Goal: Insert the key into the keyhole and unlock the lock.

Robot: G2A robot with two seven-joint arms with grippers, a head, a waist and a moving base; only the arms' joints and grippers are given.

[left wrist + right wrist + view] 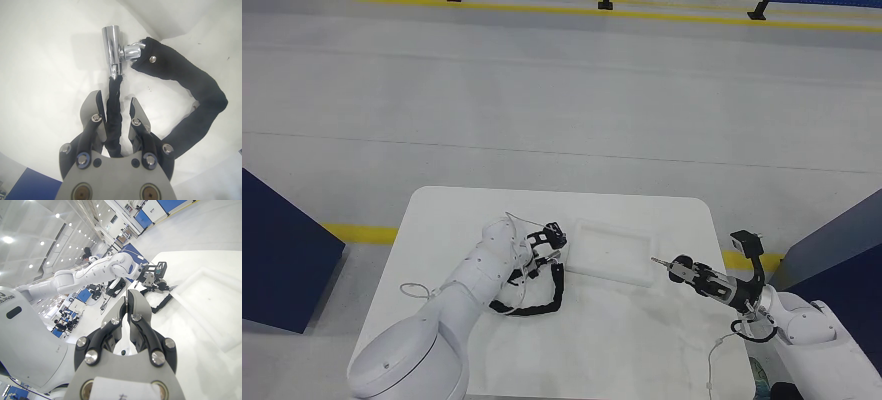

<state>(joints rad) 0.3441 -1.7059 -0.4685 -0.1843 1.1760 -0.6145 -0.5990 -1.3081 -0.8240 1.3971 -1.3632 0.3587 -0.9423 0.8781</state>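
The lock is a chrome cylinder [111,51] joined to a black fabric-sleeved chain [204,98] that loops on the white table [442,230]. My left gripper [115,96] is open and straddles one end of the chain just behind the cylinder; the sleeve touches one finger [99,106] and stands clear of the other. In the top view this gripper [550,252] sits over the chain loop [540,302] at the table's middle left. My right gripper [127,294] is shut on a thin metal key [126,300], seen edge-on. It hovers at the table's right [682,268], key tip [657,262] pointing toward the lock.
A shallow white tray [614,252] lies between the two grippers, at the back middle of the table. Blue partitions stand off both sides of the table. A loose white cable [414,291] hangs along the left arm.
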